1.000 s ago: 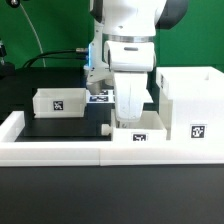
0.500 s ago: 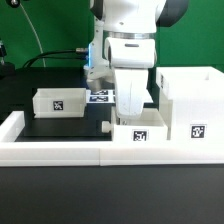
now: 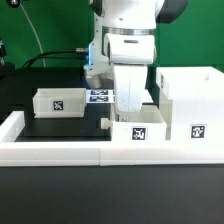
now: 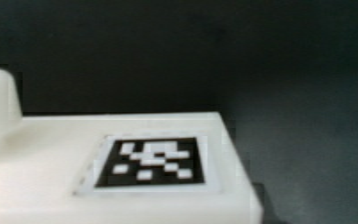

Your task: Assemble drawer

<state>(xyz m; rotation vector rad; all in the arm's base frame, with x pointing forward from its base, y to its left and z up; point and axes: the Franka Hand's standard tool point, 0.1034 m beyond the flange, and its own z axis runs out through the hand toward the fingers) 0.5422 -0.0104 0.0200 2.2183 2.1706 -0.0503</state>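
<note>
In the exterior view my gripper reaches straight down into a small white open-top tray at the front middle. It appears shut on the tray's left wall, but the fingertips are hidden behind it. The tray stands against the front rail, just to the exterior view's left of the tall white box shell. A second small tray lies apart at the exterior view's left. The wrist view is filled by a white tagged face seen very close. No fingers show there.
A long low white rail edges the table front and turns back at the exterior view's left. The marker board lies flat behind the gripper. A small white knob sticks out beside the held tray.
The held tray's back edge sits a little higher. The gripper moved with it. The left tray and shell have not moved.
</note>
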